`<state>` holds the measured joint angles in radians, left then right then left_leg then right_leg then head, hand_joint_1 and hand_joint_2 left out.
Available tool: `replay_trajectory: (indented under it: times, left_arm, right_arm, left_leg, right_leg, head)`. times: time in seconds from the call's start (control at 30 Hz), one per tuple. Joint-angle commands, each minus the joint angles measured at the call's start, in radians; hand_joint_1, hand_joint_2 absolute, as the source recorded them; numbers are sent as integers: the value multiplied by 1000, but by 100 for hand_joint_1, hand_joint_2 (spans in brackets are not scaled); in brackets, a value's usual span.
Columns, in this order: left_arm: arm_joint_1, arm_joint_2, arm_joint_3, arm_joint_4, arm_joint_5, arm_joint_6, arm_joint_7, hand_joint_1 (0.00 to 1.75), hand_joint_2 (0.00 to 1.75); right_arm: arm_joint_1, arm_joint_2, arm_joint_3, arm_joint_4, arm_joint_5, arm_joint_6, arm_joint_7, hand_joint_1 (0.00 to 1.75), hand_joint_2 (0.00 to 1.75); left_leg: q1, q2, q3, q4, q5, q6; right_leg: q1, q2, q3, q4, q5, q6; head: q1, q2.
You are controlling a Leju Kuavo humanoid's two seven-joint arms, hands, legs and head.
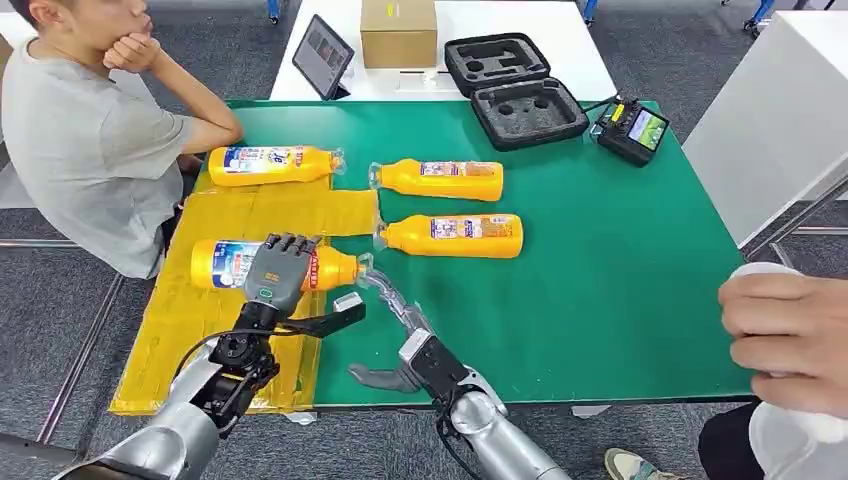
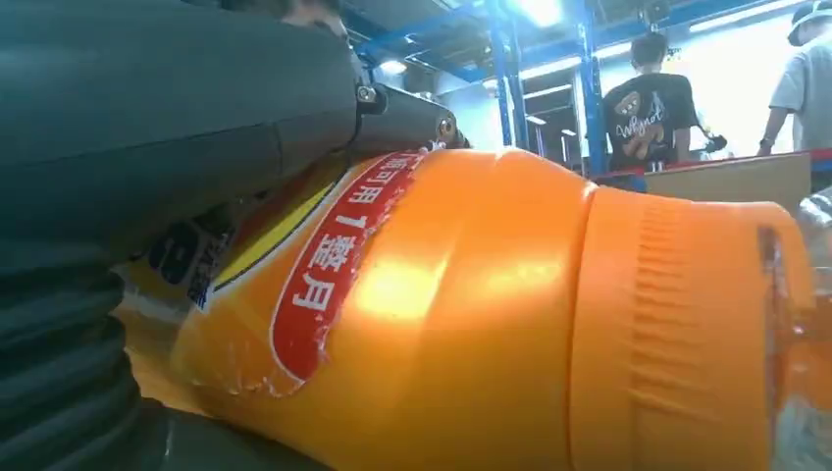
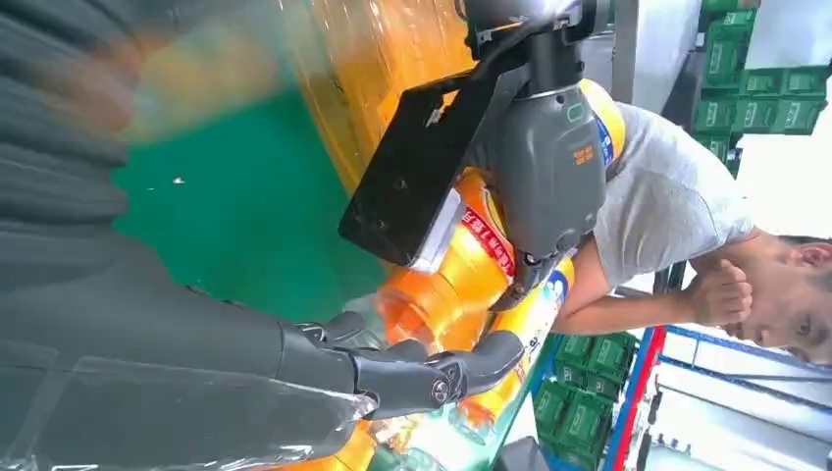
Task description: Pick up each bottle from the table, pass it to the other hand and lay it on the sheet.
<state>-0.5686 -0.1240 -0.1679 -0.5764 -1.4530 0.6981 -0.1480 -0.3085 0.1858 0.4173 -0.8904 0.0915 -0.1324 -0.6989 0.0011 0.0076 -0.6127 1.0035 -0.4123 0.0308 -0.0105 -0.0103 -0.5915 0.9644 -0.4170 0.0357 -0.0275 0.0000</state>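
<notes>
My left hand [image 1: 280, 270] grips an orange bottle [image 1: 215, 265] around its middle, lying sideways over the yellow sheet [image 1: 220, 340]. The bottle's clear cap points right, out over the green table [image 1: 600, 300]. My right hand [image 1: 400, 325] reaches its spread fingers up to that cap and holds nothing. In the left wrist view the bottle [image 2: 471, 314] sits right under the left hand [image 2: 147, 147]. The right wrist view shows the right hand's fingers [image 3: 412, 373] beside the bottle's neck [image 3: 432, 294], with the left hand [image 3: 549, 157] on the bottle. One more bottle [image 1: 270, 165] lies at the sheet's far end.
Two orange bottles [image 1: 440, 180] [image 1: 455, 235] lie on the green table. A person [image 1: 90, 150] sits at the left by the sheet. Another person's hand [image 1: 790, 340] is at the right edge. A tablet [image 1: 322, 55], box [image 1: 398, 32], foam case [image 1: 515, 90] and controller [image 1: 632, 130] stand at the back.
</notes>
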Motion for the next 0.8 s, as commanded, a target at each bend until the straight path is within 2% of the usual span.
replay_trajectory:
  times: [0.03,0.1,0.13,0.27,0.3,0.43,0.47,0.5,0.67,0.8]
  left_arm:
    - [-110,36,-35,196,-5,-98,7,175,175]
    - [-128,42,-40,214,-11,-125,22,175,175]
    - [-128,42,-39,216,-10,-128,23,175,0]
    - [-157,48,-34,247,-7,-169,39,175,0]
    - [-158,48,-33,249,-5,-168,36,166,0]
    - [-159,46,-29,263,4,-191,27,175,0]
    - [-161,45,-27,270,6,-205,27,169,0]
    - [-161,45,-27,270,6,-205,27,175,0]
    - [-161,45,-26,274,10,-216,22,175,0]
    - [-160,49,-22,277,15,-225,27,166,0]
  right_arm:
    - [-15,-14,2,21,-17,21,1,0,175]
    - [-20,-11,-2,32,-23,23,1,0,175]
    - [-20,-11,-2,32,-24,24,1,0,175]
    - [-27,-10,-5,46,-30,25,1,0,175]
    - [-27,-11,-7,47,-32,24,1,0,175]
    - [-31,-15,-14,55,-40,26,1,0,175]
    - [-33,-16,-16,59,-42,27,1,0,175]
    - [-33,-16,-16,59,-42,27,1,0,175]
    - [-34,-17,-18,60,-45,29,1,0,175]
    - [-36,-16,-24,65,-49,26,1,0,175]
  left_leg:
    - [1,-1,3,0,-1,-2]
    - [1,0,4,1,-2,-2]
    - [1,-1,3,0,-1,-1]
    - [1,-1,3,0,-1,-2]
    - [1,0,3,0,-1,-1]
    - [1,0,2,0,-1,-1]
    - [1,0,4,0,-2,-2]
    - [0,-1,3,0,-1,-1]
    - [1,0,3,0,-1,-1]
    - [1,0,5,0,-2,-2]
  right_leg:
    - [1,1,4,0,-1,-2]
    - [1,1,4,1,-2,-2]
    - [1,0,3,0,-1,-1]
    - [1,1,4,0,-2,-1]
    - [1,1,3,0,-1,-1]
    - [1,1,2,0,-1,-1]
    - [1,1,4,0,-2,-1]
    - [0,0,3,0,-1,-1]
    - [0,1,3,0,-1,-1]
    - [0,1,5,0,-2,-1]
  head:
    - [0,0]
    - [0,0]
    - [0,0]
    - [0,0]
    - [0,0]
    - [0,0]
    - [0,0]
    - [0,0]
    - [0,0]
    - [0,0]
